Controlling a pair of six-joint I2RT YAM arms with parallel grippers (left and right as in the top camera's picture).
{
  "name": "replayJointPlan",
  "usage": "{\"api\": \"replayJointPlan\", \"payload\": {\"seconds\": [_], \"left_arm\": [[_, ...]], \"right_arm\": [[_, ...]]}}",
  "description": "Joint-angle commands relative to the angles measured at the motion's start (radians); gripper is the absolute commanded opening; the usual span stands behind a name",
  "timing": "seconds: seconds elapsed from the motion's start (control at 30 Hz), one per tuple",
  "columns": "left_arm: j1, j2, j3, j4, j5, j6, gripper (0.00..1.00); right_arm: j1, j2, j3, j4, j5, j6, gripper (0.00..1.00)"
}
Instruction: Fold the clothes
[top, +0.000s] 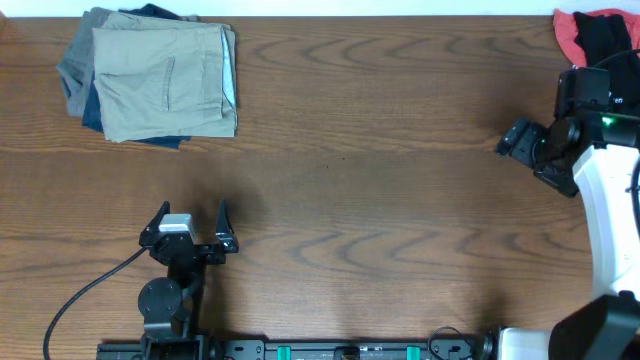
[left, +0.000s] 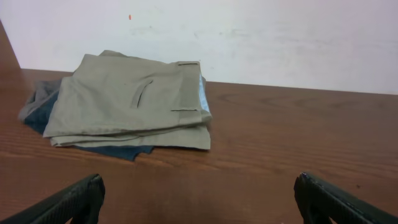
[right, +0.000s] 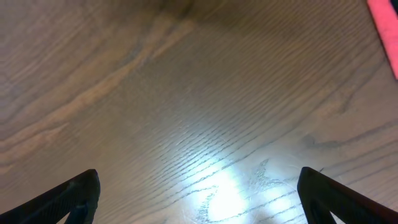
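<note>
A folded pair of khaki shorts (top: 165, 82) lies at the far-left corner of the wooden bench (top: 380, 200), stacked on a navy garment (top: 92, 112) and a grey garment (top: 75, 60) whose edges show at its left and near sides. The left wrist view shows the same shorts (left: 130, 102) from low down. Here the pocket slit (left: 143, 93) faces up and the layered fold edges are turned toward the camera, with a pale wall (left: 280, 37) behind, detail the overhead camera flattens out. The left fingers (top: 222, 215) hang over bare wood well short of the pile. They are spread wide and hold nothing, and their dark tips (left: 74, 200) sit at the bottom corners of the wrist frame with the navy garment (left: 106, 151) peeking out beyond them. A black cable (top: 90, 290) trails from the left arm toward the near edge. On the other side, the right arm (top: 600, 180) reaches along the bench's right edge, near a red-and-black garment (top: 598, 35) in the far-right corner and well apart from the shorts. Only the right wrist view shows the right fingers (right: 336, 199) clearly: set wide, gripping nothing, over glossy wood grain, with a strip of the red cloth (right: 385, 25) at the frame's upper right.
</note>
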Motion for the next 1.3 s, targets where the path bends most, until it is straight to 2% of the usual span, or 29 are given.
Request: {"api": "replayJointPlan", "payload": {"seconds": [0.0,0.53,0.77,0.97,1.13,1.27], "left_arm": [[0.005,-0.006,-0.016,-0.036,-0.005,0.013,0.98],[0.005,-0.006,-0.016,-0.036,-0.005,0.013,0.98],[0.005,-0.006,-0.016,-0.036,-0.005,0.013,0.98],[0.005,-0.006,-0.016,-0.036,-0.005,0.013,0.98],[0.005,-0.006,-0.016,-0.036,-0.005,0.013,0.98],[0.005,-0.006,-0.016,-0.036,-0.005,0.013,0.98]], "right_arm": [[0.016,-0.093,0.005,-0.001,0.008,-0.007,0.99],[0.076,-0.557,0.005,-0.002,0.008,-0.007,0.99],[0.078,-0.714,-0.028,-0.063,0.040,-0.015,0.99],[0.157,-0.909,-0.251,0.042,0.034,-0.015,0.99],[0.265,-1.137,-0.548,0.306,0.029,-0.033,0.99],[0.290,-1.300,-0.748,0.469,0.007,-0.067,0.99]]}}
